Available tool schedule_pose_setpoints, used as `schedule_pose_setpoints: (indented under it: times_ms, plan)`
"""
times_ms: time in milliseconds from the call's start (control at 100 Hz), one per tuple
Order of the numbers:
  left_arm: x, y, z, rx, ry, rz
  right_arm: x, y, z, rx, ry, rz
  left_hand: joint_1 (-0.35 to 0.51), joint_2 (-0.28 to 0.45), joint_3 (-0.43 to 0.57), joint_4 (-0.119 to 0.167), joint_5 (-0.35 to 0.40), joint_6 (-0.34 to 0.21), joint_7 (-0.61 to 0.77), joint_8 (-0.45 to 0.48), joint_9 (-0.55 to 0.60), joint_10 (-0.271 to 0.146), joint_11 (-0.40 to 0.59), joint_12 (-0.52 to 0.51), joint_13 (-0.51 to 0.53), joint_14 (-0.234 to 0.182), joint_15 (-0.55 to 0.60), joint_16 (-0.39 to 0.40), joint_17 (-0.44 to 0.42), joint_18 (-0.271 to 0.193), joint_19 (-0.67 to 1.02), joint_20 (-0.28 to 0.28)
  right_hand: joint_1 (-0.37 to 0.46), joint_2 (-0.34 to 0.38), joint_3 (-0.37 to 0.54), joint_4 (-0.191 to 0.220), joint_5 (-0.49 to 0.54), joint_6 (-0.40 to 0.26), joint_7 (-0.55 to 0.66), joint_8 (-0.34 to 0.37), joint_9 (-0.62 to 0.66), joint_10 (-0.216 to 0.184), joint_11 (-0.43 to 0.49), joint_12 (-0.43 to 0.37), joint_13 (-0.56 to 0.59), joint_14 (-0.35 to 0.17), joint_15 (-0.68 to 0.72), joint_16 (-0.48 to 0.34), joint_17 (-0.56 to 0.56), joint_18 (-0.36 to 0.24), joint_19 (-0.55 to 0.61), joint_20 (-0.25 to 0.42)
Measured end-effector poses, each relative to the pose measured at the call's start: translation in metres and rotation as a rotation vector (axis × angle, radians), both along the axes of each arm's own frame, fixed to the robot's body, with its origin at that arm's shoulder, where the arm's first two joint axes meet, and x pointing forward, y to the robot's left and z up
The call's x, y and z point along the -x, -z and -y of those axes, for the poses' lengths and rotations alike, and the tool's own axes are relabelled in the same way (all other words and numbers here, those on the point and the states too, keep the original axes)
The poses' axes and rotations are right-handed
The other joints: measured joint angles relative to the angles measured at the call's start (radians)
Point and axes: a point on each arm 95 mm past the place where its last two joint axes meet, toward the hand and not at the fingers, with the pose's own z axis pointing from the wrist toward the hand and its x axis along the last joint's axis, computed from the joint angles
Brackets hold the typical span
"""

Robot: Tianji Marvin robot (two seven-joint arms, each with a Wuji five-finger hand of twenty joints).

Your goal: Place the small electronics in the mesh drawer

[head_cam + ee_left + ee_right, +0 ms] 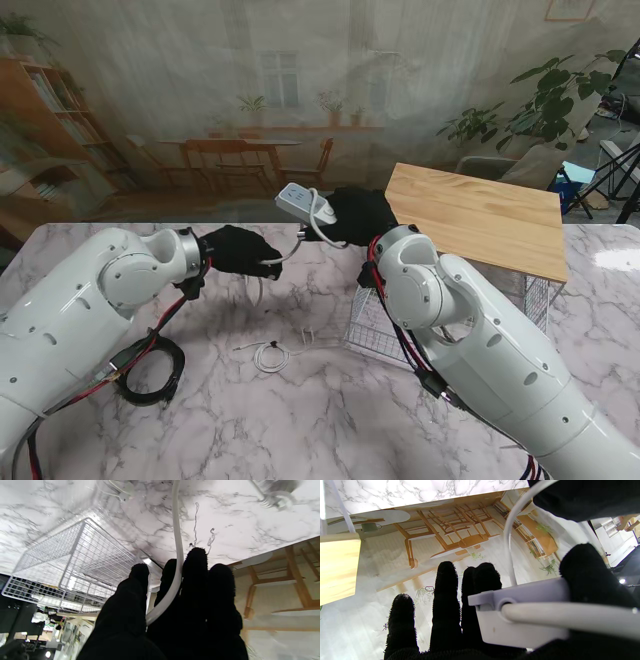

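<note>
While both lift it, the power strip (308, 205) hangs clear of the worktop (300, 400).
Right robot hand (358, 215) clamps its body; left robot hand (238, 251) pinches the cord (176, 555), likely keeping slack from snagging the mesh drawer (75, 555).

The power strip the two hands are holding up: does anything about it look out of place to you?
Yes. The power strip is tilted in the right hand, and its white cord runs loose through the left hand's fingers, well outside the mesh drawer.

Marble table (300, 420): mesh drawer (375, 325), coiled cable (268, 356).
</note>
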Motion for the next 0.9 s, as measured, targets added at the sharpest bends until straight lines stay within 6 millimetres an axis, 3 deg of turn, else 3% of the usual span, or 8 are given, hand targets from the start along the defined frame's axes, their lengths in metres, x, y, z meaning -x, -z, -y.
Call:
schedule_pose_setpoints:
  times_ms: [180, 380, 540, 900]
  plan:
    - [0.005, 0.003, 0.027, -0.020, 0.061, -0.040, -0.004, -0.005, -0.004, -0.004, 0.008, -0.002, 0.000, -0.001, 0.008, -0.008, 0.000, -0.001, 0.003, 0.015, 0.040, 0.005, 0.070, 0.074, 0.050, 0.014, 0.065, 0.062, 0.041, 0.026, 0.064, 0.011, 0.000, 0.000, 0.000, 0.000, 0.000, 0.000, 0.000, 0.000, 0.000, 0.000, 0.000, 0.000, -0.017, 0.000, 0.000, 0.000, 0.000, 0.000, 0.000, 0.000]
    - [0.026, -0.015, 0.047, 0.041, 0.149, -0.018, -0.011, -0.004, -0.002, 0.015, 0.024, -0.001, 0.000, -0.002, 0.009, -0.008, 0.000, -0.001, 0.010, 0.030, 0.068, 0.005, 0.122, 0.135, 0.098, 0.018, 0.120, 0.100, 0.085, 0.039, 0.114, 0.012, 0.000, 0.000, 0.000, 0.000, 0.000, 0.000, 0.000, 0.000, 0.000, 0.002, 0.000, 0.000, -0.017, 0.000, 0.000, 0.000, 0.000, 0.000, 0.000, 0.000]
    - [0.042, -0.029, 0.054, 0.083, 0.218, 0.031, -0.017, 0.001, -0.002, 0.050, 0.042, 0.006, -0.001, -0.002, 0.009, -0.008, 0.000, -0.001, 0.019, 0.061, 0.081, 0.002, 0.194, 0.205, 0.128, 0.016, 0.186, 0.147, 0.114, 0.047, 0.168, 0.013, 0.000, 0.000, 0.000, 0.000, 0.000, 0.000, 0.000, 0.000, 0.000, 0.004, 0.001, 0.000, -0.017, 0.001, 0.000, 0.000, 0.000, 0.000, 0.000, 0.000]
    - [0.051, -0.060, 0.054, 0.102, 0.254, 0.115, -0.025, 0.005, -0.009, 0.063, 0.066, -0.009, -0.001, -0.002, 0.009, -0.008, 0.000, 0.018, 0.032, 0.100, 0.093, -0.021, 0.281, 0.293, 0.165, 0.002, 0.278, 0.205, 0.157, 0.049, 0.231, 0.036, 0.000, 0.000, 0.000, 0.000, 0.000, 0.003, 0.006, 0.000, 0.000, 0.007, 0.006, -0.004, -0.023, 0.014, 0.000, 0.000, 0.000, 0.000, 0.000, -0.013]
